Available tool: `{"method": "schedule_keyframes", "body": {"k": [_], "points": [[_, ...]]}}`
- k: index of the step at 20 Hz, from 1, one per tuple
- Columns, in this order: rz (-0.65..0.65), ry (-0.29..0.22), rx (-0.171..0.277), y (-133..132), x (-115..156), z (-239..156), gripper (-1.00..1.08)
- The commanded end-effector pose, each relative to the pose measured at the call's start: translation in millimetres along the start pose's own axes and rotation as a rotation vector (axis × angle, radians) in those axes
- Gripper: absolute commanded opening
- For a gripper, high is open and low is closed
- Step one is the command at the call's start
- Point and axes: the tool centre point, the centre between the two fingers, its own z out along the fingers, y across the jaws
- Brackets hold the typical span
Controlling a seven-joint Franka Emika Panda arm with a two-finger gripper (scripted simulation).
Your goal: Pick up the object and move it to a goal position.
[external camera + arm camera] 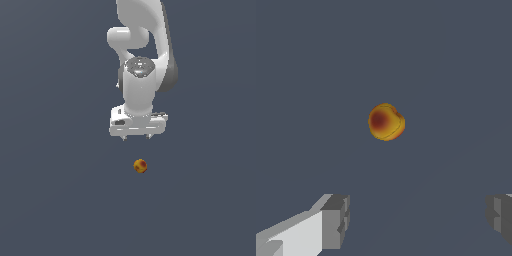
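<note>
Wrist view alone shows the gripper [418,220] fingers spread, clear of the object [386,121].

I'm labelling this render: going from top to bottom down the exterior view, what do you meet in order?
White robot arm → its tool, jaws spread apart → small orange-yellow ball, lying apart below the tool.

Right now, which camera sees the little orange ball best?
The wrist view: the ball looks big there, so its orange-yellew skin and dark red patch show clearly, with the open end effector apart from it. In the exterior view, the ball is just a tiny dot below the arm.
</note>
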Motion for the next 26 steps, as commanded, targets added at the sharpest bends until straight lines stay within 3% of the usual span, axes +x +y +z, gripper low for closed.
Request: {"method": "schedule_keyframes", "body": {"k": [1, 13, 26], "points": [[-0.002, 0.002, 0.006, -5, 0, 0, 1.0], [-0.103, -0.004, -0.003, -5, 9, 11, 1.0], [-0.452, -0.024, -0.013, -13, 38, 55, 1.0]]}}
